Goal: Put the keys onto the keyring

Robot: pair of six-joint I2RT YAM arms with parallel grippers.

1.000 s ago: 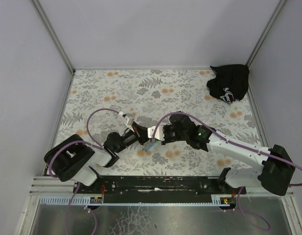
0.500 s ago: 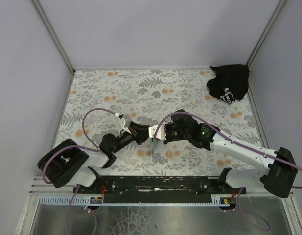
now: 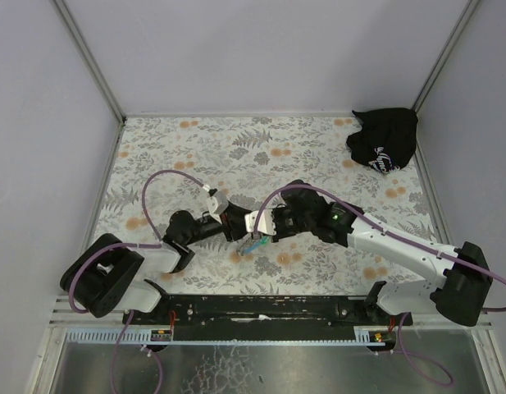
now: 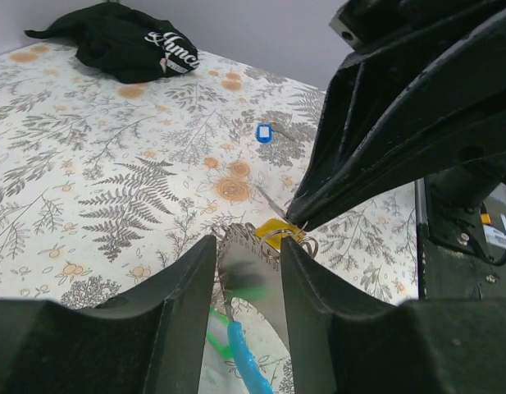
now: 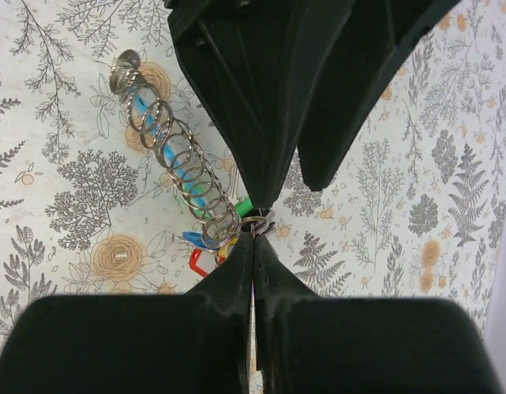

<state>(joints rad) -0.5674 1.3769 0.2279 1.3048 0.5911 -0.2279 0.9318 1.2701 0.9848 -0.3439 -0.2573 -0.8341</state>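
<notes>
Both arms meet low over the middle of the floral counter [image 4: 88,164], fingertips almost nose to nose. The keyring [image 3: 253,243] is held in the air at that meeting point. In the right wrist view its grey chain [image 5: 158,123] of looped wire trails away above the cloth, with the light-blue strap [image 4: 240,357] threaded alongside it. The green piece [image 5: 243,205] sits at the near end by a small wire ring, and a red tab [image 5: 200,261] is just beside it. Right hand [image 5: 254,236]: fingers pressed flat together with no gap, tips nipping that small ring. Left hand [image 4: 248,246]: fingers stand a narrow way apart. A blurred silver piece with a toothed edge fills the gap in its own view, but I cannot tell whether it is clamped or merely lies beyond. The yellow key [image 4: 277,229] is at the bundle, its head touching the right hand's tip and the ring. The blue key [image 4: 264,133] lies alone on the counter, well apart from the bundle, on the side toward the black bag [image 4: 113,45]. The bag is slumped in the far corner by the wall.
</notes>
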